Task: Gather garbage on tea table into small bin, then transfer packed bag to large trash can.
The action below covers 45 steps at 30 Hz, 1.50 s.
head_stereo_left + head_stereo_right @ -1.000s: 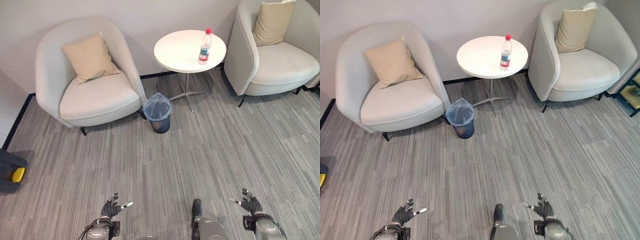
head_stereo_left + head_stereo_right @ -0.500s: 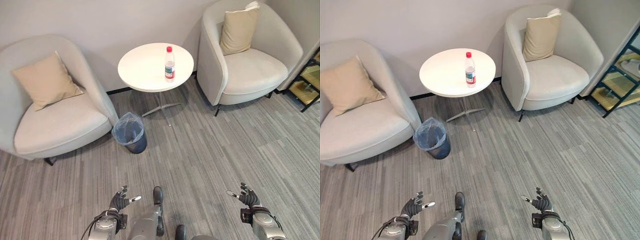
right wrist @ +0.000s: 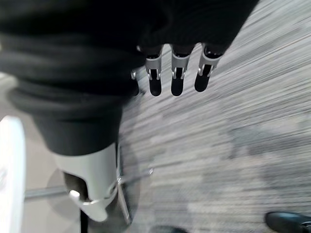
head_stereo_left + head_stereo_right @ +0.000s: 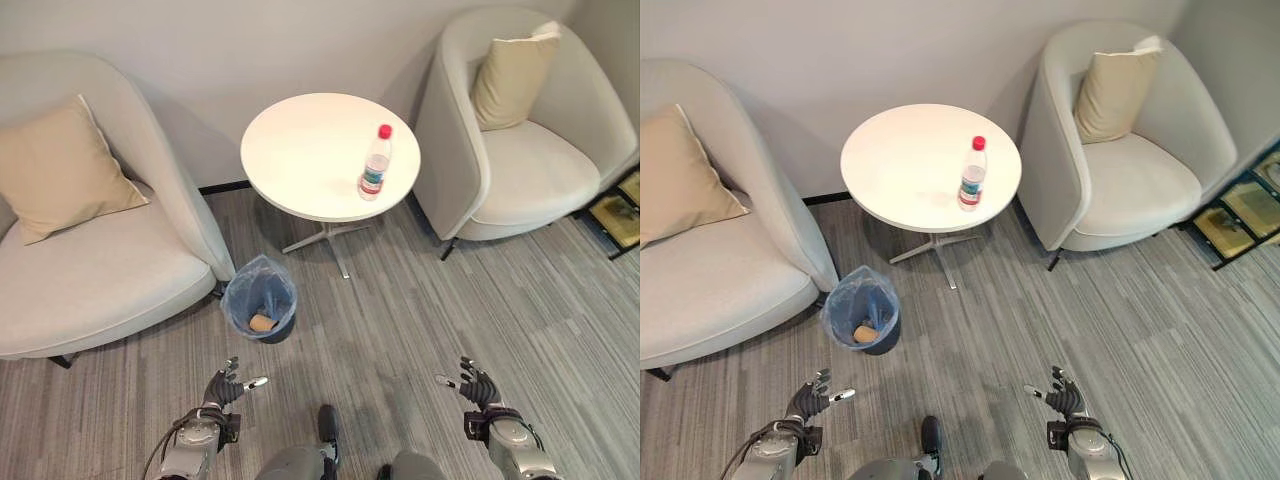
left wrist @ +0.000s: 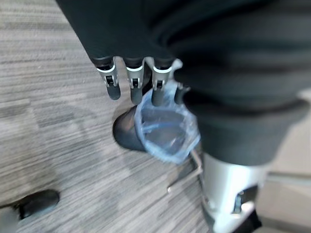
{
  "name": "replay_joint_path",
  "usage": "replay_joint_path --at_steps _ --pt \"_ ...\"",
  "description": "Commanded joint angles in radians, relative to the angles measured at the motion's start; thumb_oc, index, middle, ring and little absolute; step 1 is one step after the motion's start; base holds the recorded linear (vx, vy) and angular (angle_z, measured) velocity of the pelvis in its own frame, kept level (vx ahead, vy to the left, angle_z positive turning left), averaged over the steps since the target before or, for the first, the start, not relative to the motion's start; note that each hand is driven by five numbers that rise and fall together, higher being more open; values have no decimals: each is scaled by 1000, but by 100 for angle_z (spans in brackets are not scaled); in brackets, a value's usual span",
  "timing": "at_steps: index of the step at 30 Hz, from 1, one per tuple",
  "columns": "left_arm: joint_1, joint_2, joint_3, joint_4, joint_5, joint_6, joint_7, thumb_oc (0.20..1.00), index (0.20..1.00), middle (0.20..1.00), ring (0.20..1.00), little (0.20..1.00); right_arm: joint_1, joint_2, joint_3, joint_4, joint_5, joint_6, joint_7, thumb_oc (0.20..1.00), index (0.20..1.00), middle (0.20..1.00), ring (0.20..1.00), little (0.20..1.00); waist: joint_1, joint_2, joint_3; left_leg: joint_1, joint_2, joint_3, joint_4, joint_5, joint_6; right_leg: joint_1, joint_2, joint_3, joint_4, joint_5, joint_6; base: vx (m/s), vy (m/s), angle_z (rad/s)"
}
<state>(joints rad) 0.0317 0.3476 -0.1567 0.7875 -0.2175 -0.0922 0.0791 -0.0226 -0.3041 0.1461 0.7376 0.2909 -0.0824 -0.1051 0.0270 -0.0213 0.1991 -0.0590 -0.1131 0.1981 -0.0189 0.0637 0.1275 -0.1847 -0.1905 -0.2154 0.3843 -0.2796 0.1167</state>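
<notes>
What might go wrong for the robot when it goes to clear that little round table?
The bottle stands upright near the table edge, so a clumsy grasp may topple it or roll it off. The small bin sits low by the armchair and table base, so a drop could miss. Both the left hand and right hand are open and far off.

Whole view shifted between earlier frames and now: camera moved, furniture did not. Round table (image 4: pixel 320 150) and water bottle (image 4: pixel 375 163) now sit larger, nearer frame centre. Small bin (image 4: pixel 260 311) with blue liner now nearer hands, seen from more overhead; tan scrap inside (image 4: pixel 262 322) now visible. Dark object with yellow part gone from left edge.
</notes>
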Motion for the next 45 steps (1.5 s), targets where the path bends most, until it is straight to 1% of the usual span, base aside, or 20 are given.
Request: replay_joint_path --at_steps 1,2,4,5,6,7,9,11,12,13,14,16,18,19,20,21,25,30,37,45 --pt "17 3 13 -21 -7 -24 8 1000 1000 1000 1000 1000 -24 -36 -16 -14 -19 -23 -5 1000 1000 1000 1000 1000 -3 11 26 10 116 7 155 -201 -107 63 -6 -50 -196 227 15 234 -28 9" --pt "15 -1 14 -11 -6 -26 9 1000 1000 1000 1000 1000 -25 -36 -14 -17 -21 -23 -5 1000 1000 1000 1000 1000 -9 12 36 32 115 7 156 -211 -109 53 -10 -57 -211 237 20 351 -51 -1" --pt "13 -11 20 6 2 -28 8 1000 1000 1000 1000 1000 -15 -41 -16 -32 -31 -19 0 1000 1000 1000 1000 1000 -31 3 40 91 94 -13 148 -239 -120 5 -9 -53 -286 294 40 408 -87 -7" --pt "13 -12 20 6 2 -28 8 1000 1000 1000 1000 1000 -15 -42 -16 -32 -31 -19 0 1000 1000 1000 1000 1000 -31 7 44 96 97 -14 149 -243 -121 10 -6 -54 -285 292 40 398 -156 11" --pt "9 -12 25 5 2 -32 14 1000 1000 1000 1000 1000 -9 -45 -14 -45 -37 -19 3 1000 1000 1000 1000 1000 -42 6 48 133 99 -32 138 -257 -135 -25 -10 -50 -316 320 53 463 -230 32" --pt "5 -10 24 10 6 -34 15 1000 1000 1000 1000 1000 0 -47 -12 -46 -46 -21 5 1000 1000 1000 1000 1000 -50 2 44 164 95 -54 134 -278 -147 -30 -12 -23 -329 334 55 534 -268 26" --pt "17 -15 26 4 11 -39 14 1000 1000 1000 1000 1000 13 -50 -14 -52 -46 -28 11 1000 1000 1000 1000 1000 -49 -4 27 184 101 -70 138 -286 -162 -15 -17 -15 -327 355 49 401 -272 50" --pt "21 -31 19 18 8 -34 10 1000 1000 1000 1000 1000 13 -65 -17 -46 -47 -30 10 1000 1000 1000 1000 1000 -58 11 9 175 140 -88 174 -249 -193 3 3 -32 -323 354 26 370 -376 74" --pt "11 -34 10 12 6 -30 5 1000 1000 1000 1000 1000 29 -84 -21 -73 -37 -40 13 1000 1000 1000 1000 1000 -63 15 5 132 180 -106 276 -172 -228 39 39 -41 -344 321 -8 375 -441 57" --pt "-2 -36 9 3 -8 -32 5 1000 1000 1000 1000 1000 34 -89 -19 -53 -37 -39 8 1000 1000 1000 1000 1000 -65 14 5 105 214 -94 329 -128 -242 72 61 -55 -368 293 -32 294 -364 55" --pt "-2 -36 9 3 -8 -32 5 1000 1000 1000 1000 1000 34 -89 -19 -53 -37 -39 8 1000 1000 1000 1000 1000 -66 15 6 104 215 -96 331 -129 -243 74 62 -56 -370 294 -33 177 -200 34" --pt "-15 -36 2 0 -18 -30 1 1000 1000 1000 1000 1000 31 -92 -19 -31 -36 -32 4 1000 1000 1000 1000 1000 -65 14 8 80 240 -88 364 -100 -242 111 82 -59 -395 268 -48 102 -107 -1" --pt "-31 -38 -12 1 -20 -30 2 1000 1000 1000 1000 1000 26 -92 -19 -16 -26 -31 4 1000 1000 1000 1000 1000 -59 7 16 46 234 -86 343 -121 -230 139 85 -63 -407 251 -51 140 -61 27" --pt "-41 -36 -21 3 -16 -28 -1 1000 1000 1000 1000 1000 26 -93 -20 -16 -17 -31 5 1000 1000 1000 1000 1000 -55 -3 16 11 222 -79 288 -154 -221 157 77 -73 -416 238 -47 125 -18 40" --pt "-41 -36 -21 3 -16 -28 -1 1000 1000 1000 1000 1000 26 -93 -20 -16 -16 -31 5 1000 1000 1000 1000 1000 -55 -3 17 12 221 -79 288 -154 -221 157 76 -73 -416 238 -46 187 15 33" --pt "-44 -35 -24 4 -14 -25 0 1000 1000 1000 1000 1000 21 -93 -19 -17 -16 -33 2 1000 1000 1000 1000 1000 -44 -5 20 -32 210 -89 214 -140 -223 175 77 -71 -417 225 -43 150 44 24" --pt "-31 -33 -20 -3 -20 -24 1 1000 1000 1000 1000 1000 6 -91 -8 -15 -22 -34 -3 1000 1000 1000 1000 1000 -27 -2 26 -64 195 -121 183 -107 -232 188 83 -55 -399 207 -43 120 60 10" --pt "7 -26 11 13 -15 -20 -2 1000 1000 1000 1000 1000 16 -91 7 -81 -81 -30 7 1000 1000 1000 1000 1000 -8 -4 6 -17 171 -104 150 -127 -208 233 72 -22 -381 202 -30 180 146 -22" --pt "20 10 41 -26 -2 -37 2 1000 1000 1000 1000 1000 3 -135 34 -251 -169 -46 22 1000 1000 1000 1000 1000 3 -7 -10 22 138 -81 124 -160 -170 220 39 4 -343 210 -1 97 126 -7" --pt "61 11 58 -29 13 -49 -7 1000 1000 1000 1000 1000 -79 -212 122 -440 -336 -64 44 1000 1000 1000 1000 1000 23 -4 -20 49 138 -65 106 -173 -159 212 33 17 -355 224 13 42 31 -4"
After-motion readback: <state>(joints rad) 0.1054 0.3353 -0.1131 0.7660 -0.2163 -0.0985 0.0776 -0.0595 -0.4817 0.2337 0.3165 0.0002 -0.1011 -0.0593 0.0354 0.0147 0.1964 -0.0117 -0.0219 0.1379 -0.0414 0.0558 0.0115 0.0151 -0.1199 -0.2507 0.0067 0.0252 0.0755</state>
